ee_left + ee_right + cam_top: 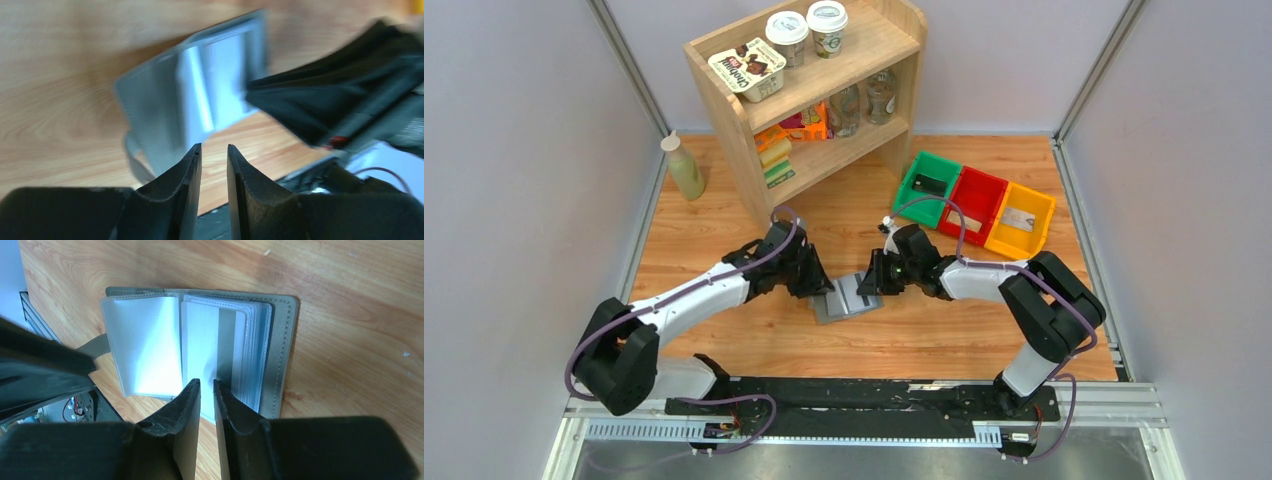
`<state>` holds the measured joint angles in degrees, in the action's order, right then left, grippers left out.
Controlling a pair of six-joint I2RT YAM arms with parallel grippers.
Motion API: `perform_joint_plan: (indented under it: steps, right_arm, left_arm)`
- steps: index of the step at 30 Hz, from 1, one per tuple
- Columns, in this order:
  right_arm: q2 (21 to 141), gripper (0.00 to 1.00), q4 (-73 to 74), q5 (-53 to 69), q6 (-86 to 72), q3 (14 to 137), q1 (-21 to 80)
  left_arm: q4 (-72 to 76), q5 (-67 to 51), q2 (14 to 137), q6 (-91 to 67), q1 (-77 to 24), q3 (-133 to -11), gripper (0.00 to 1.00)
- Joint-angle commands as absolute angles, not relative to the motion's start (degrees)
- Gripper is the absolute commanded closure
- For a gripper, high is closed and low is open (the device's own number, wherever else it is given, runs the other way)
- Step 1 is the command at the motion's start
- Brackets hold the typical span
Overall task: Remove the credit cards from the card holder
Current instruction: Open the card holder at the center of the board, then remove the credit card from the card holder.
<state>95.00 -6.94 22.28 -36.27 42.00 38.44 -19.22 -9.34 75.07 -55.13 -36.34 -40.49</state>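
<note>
The card holder [846,297] lies open like a book on the wooden table between my two grippers. In the right wrist view its grey cover [282,340] frames pale clear pockets, and a whitish credit card [200,335] with a grey stripe sits in the top pocket of the right half. My right gripper [205,382] hovers over that pocket's near edge, jaws a narrow gap apart with nothing between them. My left gripper [214,147] is at the holder's [165,110] left edge, also narrowly open and empty, with bare wood showing in the gap. Other cards are hidden in the stacked pockets.
A wooden shelf [824,90] with cups and packets stands at the back. Green [929,185], red [974,200] and yellow [1021,220] bins sit at the back right. A pale bottle [684,168] stands left of the shelf. The two wrists are close together over the holder.
</note>
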Motion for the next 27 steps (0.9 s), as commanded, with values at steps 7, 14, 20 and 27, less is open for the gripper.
perform_joint_plan:
  steps: [7,14,20,27]
  right_arm:
    - [94.39,0.76,-5.1,19.34,-35.51,40.96,38.41]
    - [94.04,0.77,-5.01,18.9,-35.95,41.04,38.32]
    - [92.9,0.76,-4.48,18.11,-36.04,40.69,38.32]
    - [91.85,0.75,-4.13,17.67,-36.39,39.9,38.32]
  left_arm:
    - [-16.18,-15.2,76.89,-59.32,-36.3,-51.77,0.66]
    - [-6.26,-14.95,85.68,-62.14,-36.65,-47.82,0.66]
    - [-2.02,-14.07,89.99,-62.31,-36.65,-43.33,0.66]
    - [5.0,-14.15,93.25,-64.25,-36.65,-39.2,0.65]
